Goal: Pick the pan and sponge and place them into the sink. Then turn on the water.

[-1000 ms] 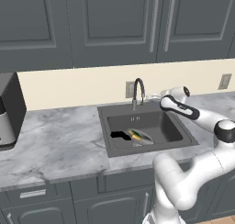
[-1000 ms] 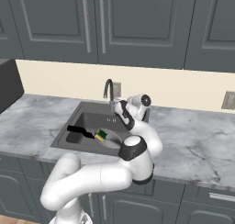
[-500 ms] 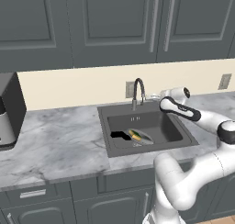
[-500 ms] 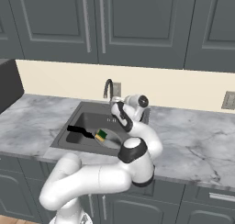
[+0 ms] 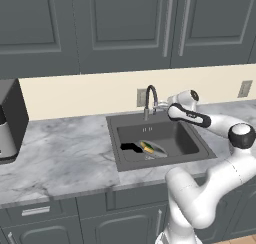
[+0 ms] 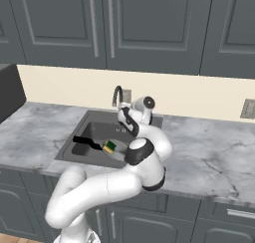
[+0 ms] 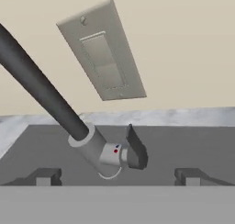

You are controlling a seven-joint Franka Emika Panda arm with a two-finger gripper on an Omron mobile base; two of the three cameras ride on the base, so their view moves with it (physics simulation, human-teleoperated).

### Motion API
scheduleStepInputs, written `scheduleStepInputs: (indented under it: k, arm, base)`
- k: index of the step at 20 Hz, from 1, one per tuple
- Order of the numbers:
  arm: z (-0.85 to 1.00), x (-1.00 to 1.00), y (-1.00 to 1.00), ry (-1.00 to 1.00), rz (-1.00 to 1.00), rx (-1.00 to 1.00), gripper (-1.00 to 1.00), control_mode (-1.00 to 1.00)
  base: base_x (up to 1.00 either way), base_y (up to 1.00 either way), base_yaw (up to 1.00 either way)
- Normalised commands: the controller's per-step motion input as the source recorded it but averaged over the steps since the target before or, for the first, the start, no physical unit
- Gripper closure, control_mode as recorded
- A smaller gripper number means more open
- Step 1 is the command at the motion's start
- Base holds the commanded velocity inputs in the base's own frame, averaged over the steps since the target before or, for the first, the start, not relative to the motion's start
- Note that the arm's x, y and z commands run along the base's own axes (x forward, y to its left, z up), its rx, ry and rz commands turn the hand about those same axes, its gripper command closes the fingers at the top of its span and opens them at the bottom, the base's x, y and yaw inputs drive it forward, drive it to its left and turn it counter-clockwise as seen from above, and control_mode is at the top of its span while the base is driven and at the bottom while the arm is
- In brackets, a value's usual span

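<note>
The dark sink (image 5: 186, 139) holds the silver pan (image 5: 154, 150), whose black handle points left. The green and yellow sponge (image 5: 147, 147) lies in the pan. From the right base view, the sponge (image 6: 109, 147) rests on the pan (image 6: 119, 154) inside the sink (image 6: 67, 150). My gripper (image 5: 161, 107) hovers at the faucet's (image 5: 150, 97) base behind the basin. In the hand view, my gripper (image 7: 117, 177) is open, and the faucet's dark lever (image 7: 136, 149) stands just ahead between the fingertips (image 7: 44, 176), untouched. No water is in view.
A light switch plate (image 7: 101, 57) sits on the cream backsplash right behind the faucet neck (image 7: 37, 86). Grey marble counter (image 5: 60, 158) runs on both sides of the sink. A dark appliance (image 5: 9, 120) stands at the far left. Cabinets hang overhead.
The jaws have spread apart at the faucet's base, and the hand has edged slightly toward it. Pan and sponge lie where they were.
</note>
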Motion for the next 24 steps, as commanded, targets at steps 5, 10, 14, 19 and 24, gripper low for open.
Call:
scheduleStepInputs:
  k: [5, 10, 14, 19, 24]
  arm:
    - [-0.23, 0.33, 0.06, 0.05, -0.02, -0.08, -1.0, -1.0]
    - [-0.19, 0.3, -0.04, 0.03, -0.02, -0.09, -1.0, -1.0]
    - [-0.11, 0.33, -0.12, 0.03, -0.01, -0.08, -1.0, -1.0]
    - [-0.06, 0.32, -0.2, 0.0, 0.01, -0.04, -1.0, -1.0]
    - [-0.08, 0.18, -0.3, 0.01, 0.03, -0.02, -1.0, -1.0]
  base:
    - [0.0, 0.0, 0.0]
    - [0.0, 0.0, 0.0]
    - [0.0, 0.0, 0.0]
    - [0.0, 0.0, 0.0]
    - [0.0, 0.0, 0.0]
